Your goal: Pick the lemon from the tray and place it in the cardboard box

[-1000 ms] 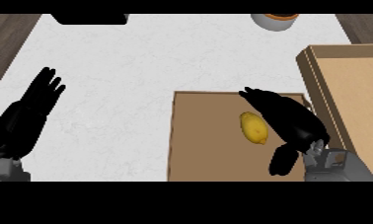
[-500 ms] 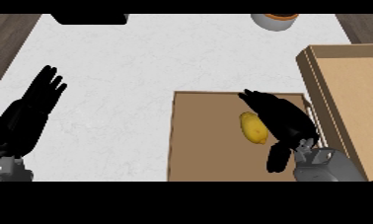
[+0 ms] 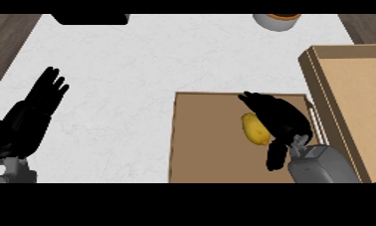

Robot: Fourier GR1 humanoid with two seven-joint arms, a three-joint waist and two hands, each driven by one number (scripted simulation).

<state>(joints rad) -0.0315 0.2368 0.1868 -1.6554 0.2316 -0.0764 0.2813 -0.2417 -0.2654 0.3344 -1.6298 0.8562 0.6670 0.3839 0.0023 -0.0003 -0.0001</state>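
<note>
A yellow lemon (image 3: 254, 128) lies on the brown tray (image 3: 209, 145) at the lower right of the head view. My right hand (image 3: 279, 119) is set against the lemon's right side, fingers stretched toward the tray's far edge and thumb hanging toward the near edge. The hand is open and covers the lemon's right flank. Just right of the tray stands the cardboard box (image 3: 343, 95), its inside facing up. My left hand (image 3: 33, 115) rests open on the white counter at the left edge.
A grey bowl (image 3: 277, 21) with an orange rim sits at the counter's far edge. A dark object (image 3: 92, 19) lies at the far left. Bare white counter spreads between the left hand and the tray.
My right hand and forearm have shifted slightly left, closer onto the lemon. The lemon has stayed put, and my left hand has drifted slightly right.
</note>
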